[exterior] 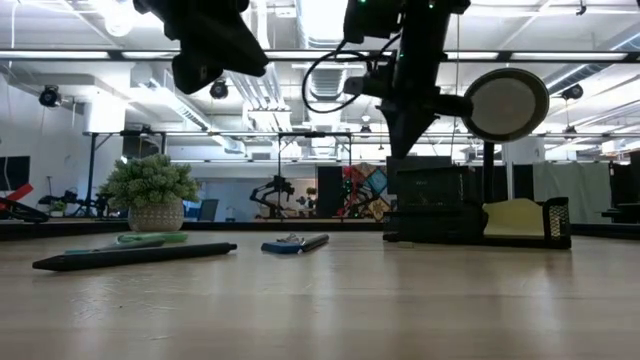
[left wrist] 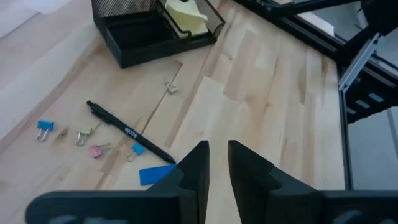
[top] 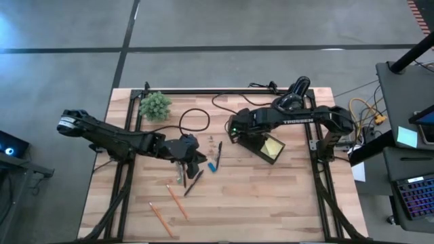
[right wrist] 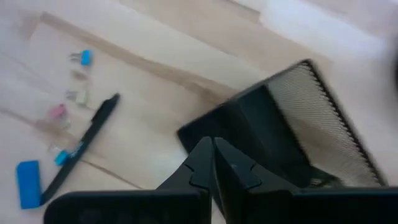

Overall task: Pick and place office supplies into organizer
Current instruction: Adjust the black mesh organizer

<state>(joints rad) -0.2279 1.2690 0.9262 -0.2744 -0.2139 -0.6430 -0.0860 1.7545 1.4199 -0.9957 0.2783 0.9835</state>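
Currently the left end effector hangs above the middle of the pale wooden table, over the scattered supplies; its dark fingers stand slightly parted with only a narrow gap between them, and nothing is held. The right end effector is over the near end of the black mesh rectangular organizer, fingers shut on its thin wall, holding it.

Organizer sits right of table centre, beside the black round-headed desk lamp. A yellow sticky-note pad stands in one of its compartments.

Supplies on the table:
- black pen with white lettering, lying flat between the organizer and the left arm
- flat blue rectangular piece, just beside the pen's tip
- small binder clips, blue, pink and others, loose near the pen
- green-handled scissors and a second dark pen, side by side in the low view
- two orange pencils, well apart from the organizer, toward the table's front-left

Green bushy plant in a pale pot at the back-left.
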